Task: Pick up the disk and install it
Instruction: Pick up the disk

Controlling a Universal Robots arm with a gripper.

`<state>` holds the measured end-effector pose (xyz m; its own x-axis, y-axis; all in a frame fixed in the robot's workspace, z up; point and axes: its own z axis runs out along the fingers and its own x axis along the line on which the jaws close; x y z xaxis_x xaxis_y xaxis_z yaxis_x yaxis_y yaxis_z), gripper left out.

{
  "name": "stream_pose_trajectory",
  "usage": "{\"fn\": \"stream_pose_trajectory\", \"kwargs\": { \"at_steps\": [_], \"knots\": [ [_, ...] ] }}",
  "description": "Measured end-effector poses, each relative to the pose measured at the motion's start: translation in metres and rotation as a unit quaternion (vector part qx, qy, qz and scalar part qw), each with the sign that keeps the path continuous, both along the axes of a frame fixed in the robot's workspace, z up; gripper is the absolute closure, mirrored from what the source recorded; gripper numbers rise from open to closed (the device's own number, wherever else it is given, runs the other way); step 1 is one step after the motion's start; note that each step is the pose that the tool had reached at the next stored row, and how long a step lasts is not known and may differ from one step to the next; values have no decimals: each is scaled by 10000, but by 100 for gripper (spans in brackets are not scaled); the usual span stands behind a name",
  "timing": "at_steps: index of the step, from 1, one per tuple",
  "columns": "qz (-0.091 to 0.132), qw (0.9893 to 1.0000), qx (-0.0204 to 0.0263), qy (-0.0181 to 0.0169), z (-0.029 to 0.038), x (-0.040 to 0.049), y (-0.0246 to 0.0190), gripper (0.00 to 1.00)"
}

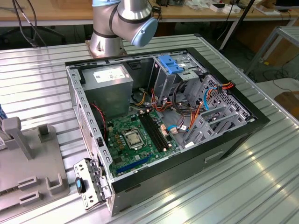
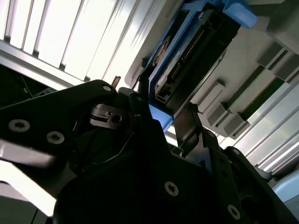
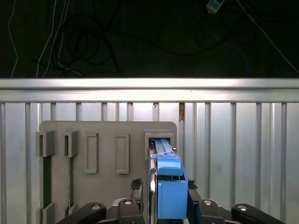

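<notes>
— What's the setting?

— A ribbed aluminium table (image 1: 261, 186), glossy under the lights. In the first wrist view a dark floor with loose cables (image 3: 79, 37) lies beyond its edge. A computer case (image 1: 233, 135) of black sheet metal lies open on the table, its green motherboard (image 1: 135, 140) exposed. The arm (image 1: 126, 18) rises at eleven o'clock from the case and is cut off by the frame.

— And the disk?

— The disk (image 3: 170, 196) stands edge-on in a slot of a matte grey fixture (image 3: 107, 186). In the exterior view that fixture (image 1: 28, 163) sits at eight o'clock from the case, partly cropped. The disk is a dark flat slab in a smooth bright-blue plastic carrier with a squared end tab. The second wrist view shows a row of connector pins along its edge (image 2: 196, 51).

— The gripper?

— The gripper (image 3: 163, 186) is part open, wider than the disk's thickness, its black fingers (image 3: 136, 184) on either side but not yet clamped. Its dark body hides the disk's near end, and the fingertips themselves are hard to make out.
</notes>
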<state>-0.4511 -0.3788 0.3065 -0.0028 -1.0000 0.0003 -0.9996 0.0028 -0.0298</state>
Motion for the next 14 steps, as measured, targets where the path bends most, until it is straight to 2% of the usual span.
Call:
{"fn": "stream_pose_trajectory", "kwargs": {
  "at_steps": [2, 14],
  "knots": [
    [0, 10000, 0, 0, 0, 0, 0, 63],
    [0, 10000, 0, 0, -2, 4, 0, 63]
  ]
}}
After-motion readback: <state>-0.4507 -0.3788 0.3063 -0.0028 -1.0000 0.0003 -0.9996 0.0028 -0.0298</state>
